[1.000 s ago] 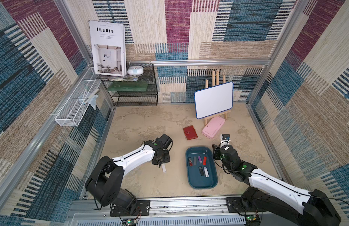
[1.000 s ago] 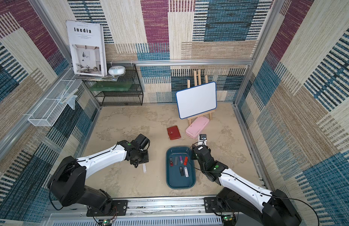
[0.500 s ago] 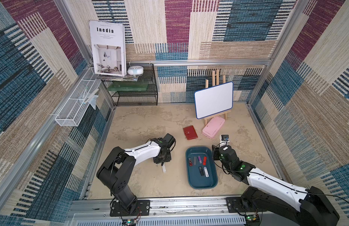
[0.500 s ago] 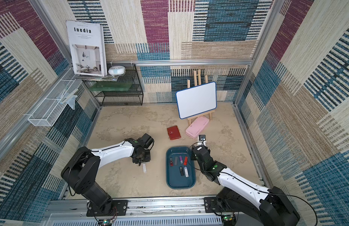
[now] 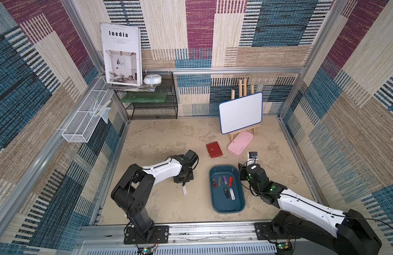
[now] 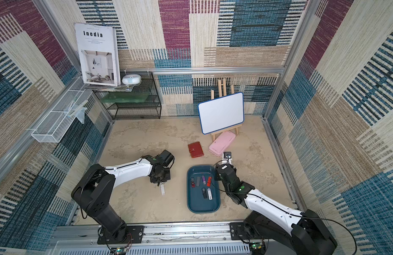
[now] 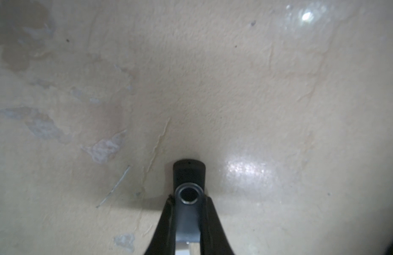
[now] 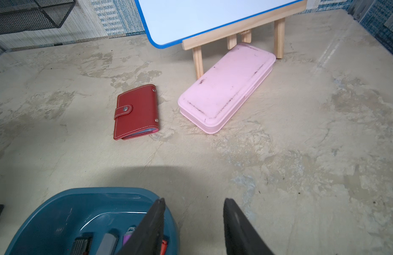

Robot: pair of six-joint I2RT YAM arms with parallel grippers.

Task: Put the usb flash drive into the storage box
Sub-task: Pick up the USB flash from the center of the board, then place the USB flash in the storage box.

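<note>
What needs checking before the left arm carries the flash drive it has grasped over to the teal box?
1. Left gripper shut on the usb flash drive: ok.
2. Drive lifted off the table: not yet.
3. Nothing lying between the drive and the storage box: ok.
4. Bare floor left in the box: ok, at its near end.
5. Right gripper clear of the box: cannot tell; it is open, empty and at the rim.

Left arm [image 5: 164, 170] and right arm [image 5: 301, 203]: white shells, black joints (green lights).
</note>
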